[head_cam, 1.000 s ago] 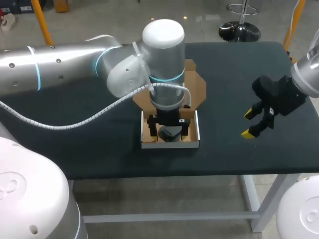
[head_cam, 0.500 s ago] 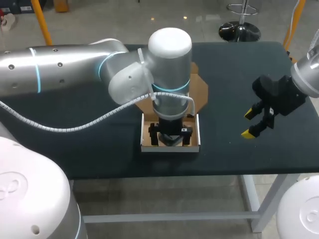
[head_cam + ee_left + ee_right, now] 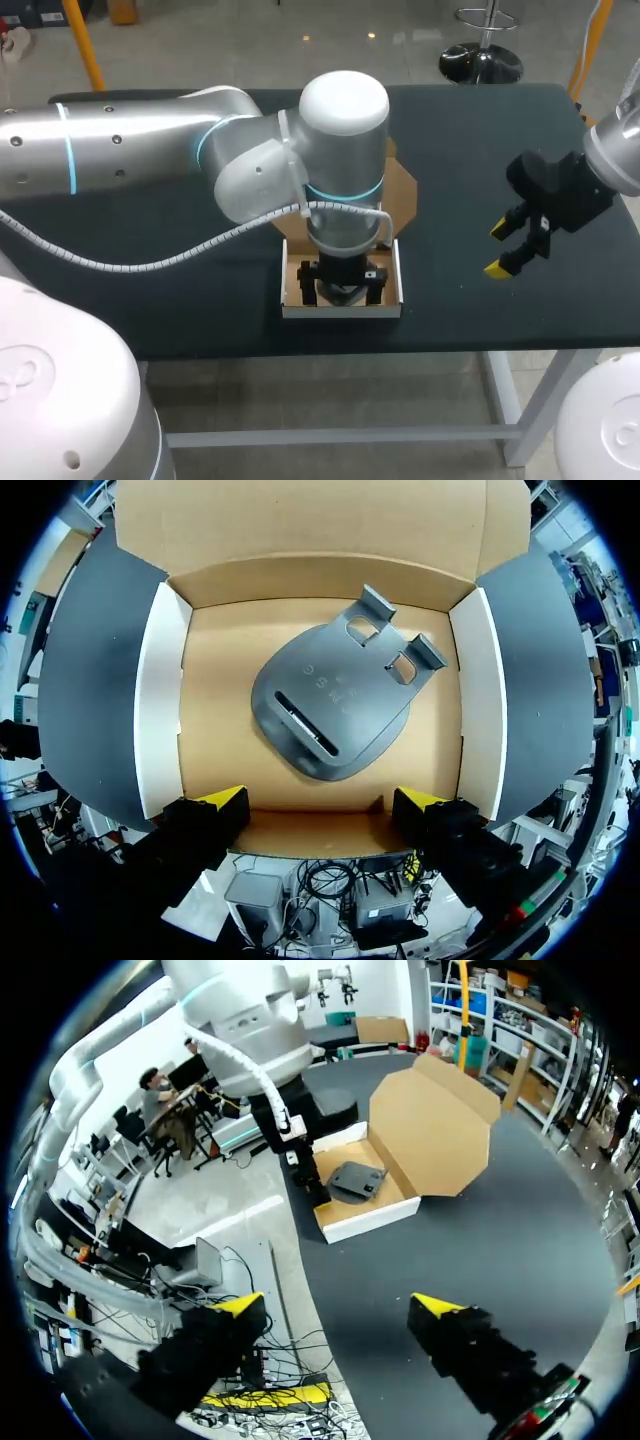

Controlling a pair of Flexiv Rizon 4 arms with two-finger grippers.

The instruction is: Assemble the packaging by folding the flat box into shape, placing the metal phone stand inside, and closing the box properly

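Dark green table (image 3: 480, 130) surface supports the assembly.

1. Left gripper (image 3: 322, 800): fingers spread apart, clamping nothing. It hangs at the mouth of the open box (image 3: 160, 710), with both yellow tips close to the front wall.
2. Metal phone stand (image 3: 335, 705): lies flat on the box floor just ahead of the left gripper's tips, apart from them. Its hooked end points toward the lid (image 3: 300, 520).
3. Lid: folded back and open, at 12 o'clock from the box tray in the head view.
4. Box location: near the table's 6 o'clock edge.
5. Right gripper (image 3: 498, 248): fingers apart and empty, held above the table at 3 o'clock from the box, well apart from it.
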